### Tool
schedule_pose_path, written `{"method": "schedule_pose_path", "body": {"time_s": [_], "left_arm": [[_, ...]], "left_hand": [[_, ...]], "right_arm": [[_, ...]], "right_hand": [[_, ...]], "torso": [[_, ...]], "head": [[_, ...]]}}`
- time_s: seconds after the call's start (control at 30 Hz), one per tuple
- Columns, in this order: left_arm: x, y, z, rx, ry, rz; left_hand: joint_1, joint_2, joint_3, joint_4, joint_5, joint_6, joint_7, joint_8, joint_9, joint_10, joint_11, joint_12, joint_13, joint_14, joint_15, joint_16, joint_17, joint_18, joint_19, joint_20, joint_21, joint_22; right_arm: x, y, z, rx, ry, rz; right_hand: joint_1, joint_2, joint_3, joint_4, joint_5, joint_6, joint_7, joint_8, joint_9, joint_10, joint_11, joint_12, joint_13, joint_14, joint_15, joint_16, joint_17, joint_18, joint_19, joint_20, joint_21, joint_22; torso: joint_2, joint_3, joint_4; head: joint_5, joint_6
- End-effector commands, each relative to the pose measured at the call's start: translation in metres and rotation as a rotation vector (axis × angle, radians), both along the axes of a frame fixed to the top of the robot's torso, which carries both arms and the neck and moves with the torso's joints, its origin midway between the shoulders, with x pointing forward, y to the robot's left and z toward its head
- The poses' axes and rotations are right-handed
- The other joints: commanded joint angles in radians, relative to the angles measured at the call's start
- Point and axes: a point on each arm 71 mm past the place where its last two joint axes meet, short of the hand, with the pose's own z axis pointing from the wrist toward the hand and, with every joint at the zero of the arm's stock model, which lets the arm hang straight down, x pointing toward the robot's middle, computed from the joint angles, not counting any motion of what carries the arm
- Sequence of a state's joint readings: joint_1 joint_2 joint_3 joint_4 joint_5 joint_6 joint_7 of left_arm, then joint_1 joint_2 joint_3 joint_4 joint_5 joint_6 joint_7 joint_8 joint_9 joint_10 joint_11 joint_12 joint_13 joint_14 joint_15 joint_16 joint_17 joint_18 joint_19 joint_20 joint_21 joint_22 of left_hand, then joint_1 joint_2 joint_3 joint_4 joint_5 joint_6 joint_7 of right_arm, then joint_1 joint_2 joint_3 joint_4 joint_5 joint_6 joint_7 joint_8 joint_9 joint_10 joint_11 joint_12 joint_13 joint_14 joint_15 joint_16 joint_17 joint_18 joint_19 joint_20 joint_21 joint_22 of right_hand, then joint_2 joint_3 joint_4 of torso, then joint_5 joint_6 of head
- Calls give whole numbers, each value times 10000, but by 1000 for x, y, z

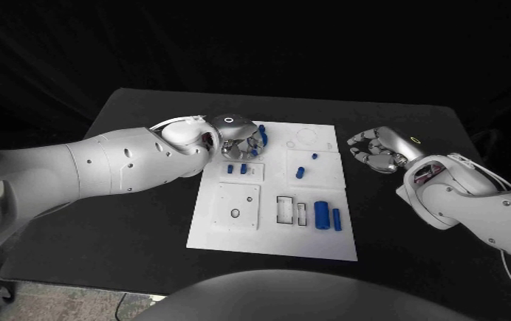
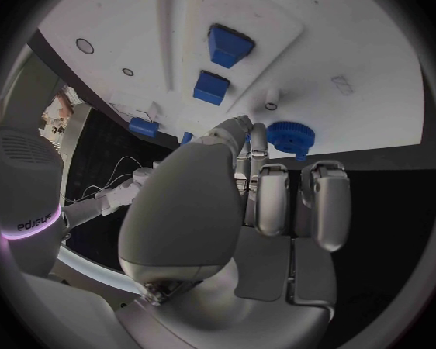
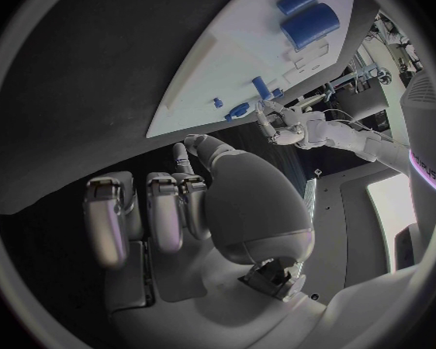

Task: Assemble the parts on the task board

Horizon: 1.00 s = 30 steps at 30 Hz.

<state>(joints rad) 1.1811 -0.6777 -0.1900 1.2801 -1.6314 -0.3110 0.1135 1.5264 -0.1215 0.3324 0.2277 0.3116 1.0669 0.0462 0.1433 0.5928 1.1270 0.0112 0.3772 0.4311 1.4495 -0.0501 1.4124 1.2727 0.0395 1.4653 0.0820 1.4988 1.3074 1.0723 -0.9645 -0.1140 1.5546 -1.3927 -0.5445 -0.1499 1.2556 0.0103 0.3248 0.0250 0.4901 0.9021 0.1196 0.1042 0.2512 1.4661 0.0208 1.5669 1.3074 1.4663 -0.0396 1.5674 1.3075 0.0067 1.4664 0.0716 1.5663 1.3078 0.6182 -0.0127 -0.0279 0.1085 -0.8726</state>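
Task board: the white task board (image 1: 279,243) lies in the middle of the black table (image 1: 128,114), its long side running from near to far.
Left hand: my left hand (image 1: 236,138) hangs over the board's far left corner, fingers curled down beside a blue gear (image 2: 291,137). The left wrist view shows the gear at my fingertips (image 2: 257,132); I judge it lies on the board, not pinched, though the contact itself is partly hidden.
Right hand: my right hand (image 1: 378,149) sits over bare table just right of the board's far edge, fingers curled in, holding nothing that I can see.
Loose parts: two blue cylinders (image 1: 323,210) lie near the board's near right, long axes running near to far; small blue pegs (image 1: 236,167) stand just near of my left hand, and two more small blue pieces (image 1: 301,172) lie at mid-board.
Key relation: the gear is already at my left hand, so that hand is the nearer one; its seat probably lies straight below, in the far left corner.
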Motion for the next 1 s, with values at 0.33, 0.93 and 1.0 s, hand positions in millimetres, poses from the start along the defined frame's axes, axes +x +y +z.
{"method": "schedule_pose_path", "body": {"time_s": [0.33,0.93,1.0], "left_arm": [[3,27,34,-556,-139,816],[-2,45,14,225,658,1393],[-2,44,12,244,698,1383]], "left_hand": [[-43,-121,101,40,-103,350,242,3,9,165,28,-430,-342,-124,3,-102,-141,-174,408,-128,-76,2343],[-145,-131,46,144,-475,307,214,-94,-75,75,56,-845,-617,-226,30,-202,-332,-148,321,-110,-182,2307],[-142,-134,44,141,-477,309,214,-94,-76,69,56,-848,-618,-228,31,-205,-337,-147,318,-109,-187,2306]], "right_arm": [[1,1,-2,-72,111,38],[1,0,-3,-108,206,27],[1,0,-3,-112,216,29]], "right_hand": [[44,-33,84,6,63,-4,13,10,-18,1047,80,39,2634,1045,84,34,2632,-67,1044,79,45,2630],[44,-33,84,6,63,-4,13,10,-18,1047,80,39,2634,1045,84,34,2632,-67,1044,79,45,2630],[46,-32,89,4,65,-4,14,9,-19,1047,80,39,2634,1045,84,34,2632,-67,1044,79,45,2630]], "torso": [[-54,20,14],[-31,-3,16],[-37,5,8]], "head": [[67,0],[103,0],[119,0]]}}
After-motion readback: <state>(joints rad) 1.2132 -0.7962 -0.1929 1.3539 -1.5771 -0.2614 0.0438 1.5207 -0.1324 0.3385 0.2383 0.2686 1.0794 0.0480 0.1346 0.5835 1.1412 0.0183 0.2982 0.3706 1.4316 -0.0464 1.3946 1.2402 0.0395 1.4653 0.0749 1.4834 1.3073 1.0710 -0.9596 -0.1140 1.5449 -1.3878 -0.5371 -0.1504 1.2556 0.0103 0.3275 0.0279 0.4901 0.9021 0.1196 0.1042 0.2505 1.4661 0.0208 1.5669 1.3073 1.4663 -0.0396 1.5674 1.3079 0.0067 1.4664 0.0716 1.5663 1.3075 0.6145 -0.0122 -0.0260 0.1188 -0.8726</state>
